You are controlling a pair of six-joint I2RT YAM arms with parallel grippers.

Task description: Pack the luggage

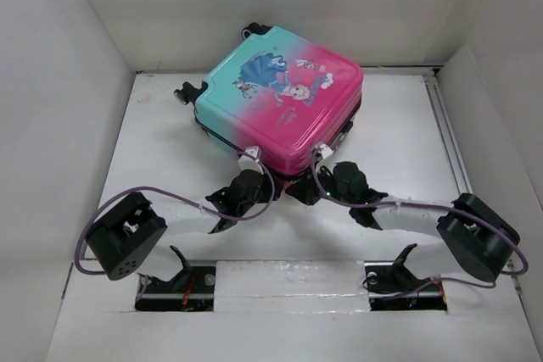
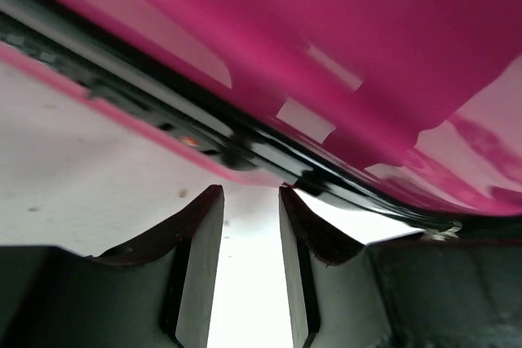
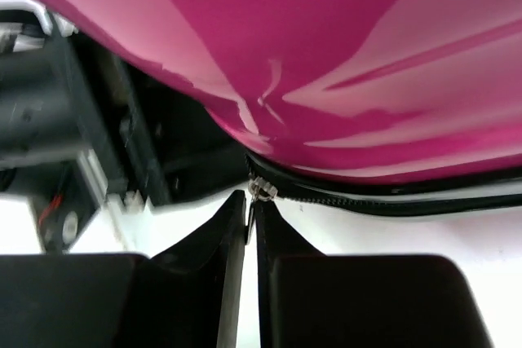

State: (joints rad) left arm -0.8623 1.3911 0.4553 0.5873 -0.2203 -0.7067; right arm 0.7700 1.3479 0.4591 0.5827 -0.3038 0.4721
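One small hard-shell suitcase (image 1: pixel 280 95), pink fading to teal, lies flat and print-up mid-bench (image 1: pixel 161 146). Its long axis runs from about 10 o'clock, where the teal end carries the black wheels (image 1: pixel 190 91), to 4 o'clock at the pink end. Left gripper (image 2: pixel 249 193) fingers stand spread beside the zip seam, holding nothing. Right gripper (image 3: pixel 251 199) fingers pinch the silver zip pull (image 3: pixel 261 189).

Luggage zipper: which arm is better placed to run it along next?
Right, probably. The right gripper has its fingertips nearly closed on the metal zipper pull of the luggage. The left gripper stands open by the zipper seam, holding nothing.
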